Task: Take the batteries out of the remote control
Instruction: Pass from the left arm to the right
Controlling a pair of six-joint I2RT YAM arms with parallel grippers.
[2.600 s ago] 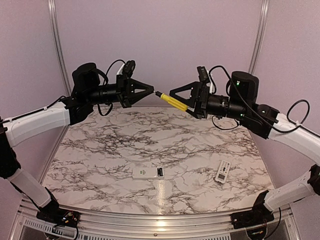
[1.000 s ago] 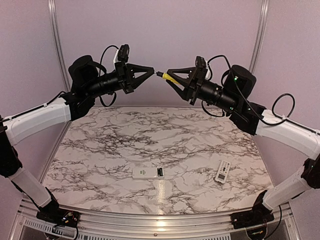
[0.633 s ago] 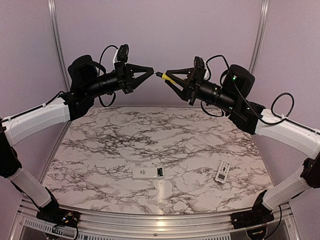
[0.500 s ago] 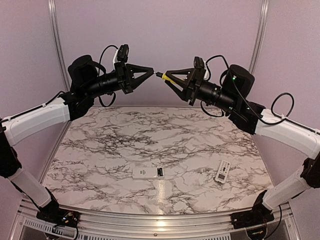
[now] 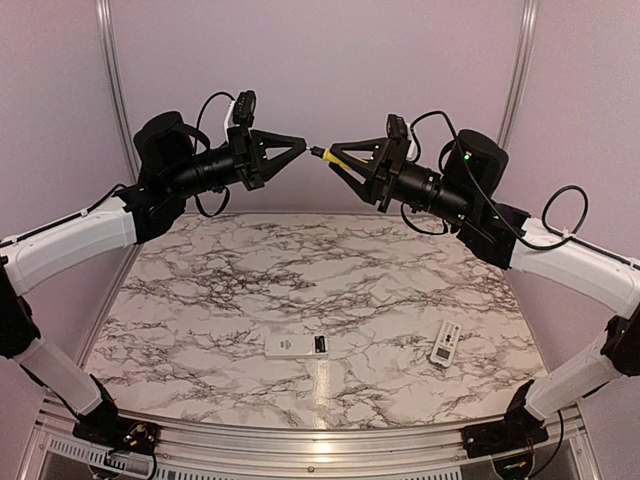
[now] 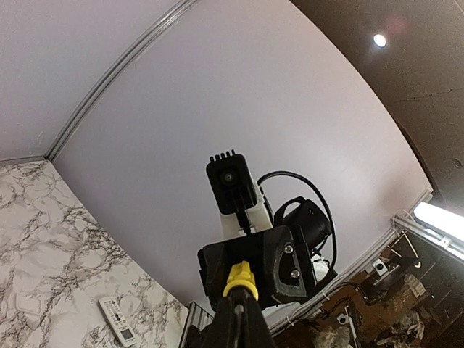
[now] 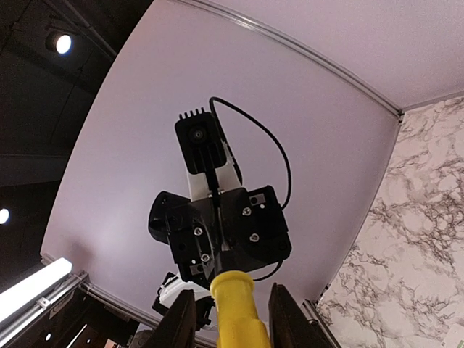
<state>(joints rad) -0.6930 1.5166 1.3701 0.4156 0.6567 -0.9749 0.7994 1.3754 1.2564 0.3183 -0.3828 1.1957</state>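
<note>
Lilac walls close round a white, grey-veined marble table [image 5: 250,290]. On it, near the front edge, we find the remote [image 5: 290,346] lying flat, with a small dark opening [image 5: 320,346] toward its right end. Whether the batteries sit inside we cannot tell, as it is too small to read. To the right of the remote, well apart from it, lies a second white handset [image 5: 445,343], buttons up and set at a slant. Both arms reach high above and behind the remote, well clear of it, their grippers facing each other nose to nose. Our right gripper [image 5: 335,156] is closing on the yellow handle of a screwdriver [image 7: 235,312], a finger on each side, with the shaft pointing at the other gripper. Our left gripper [image 5: 298,148] has its jaws drawn together to a point, holding the screwdriver by the tip of its shaft.
</note>
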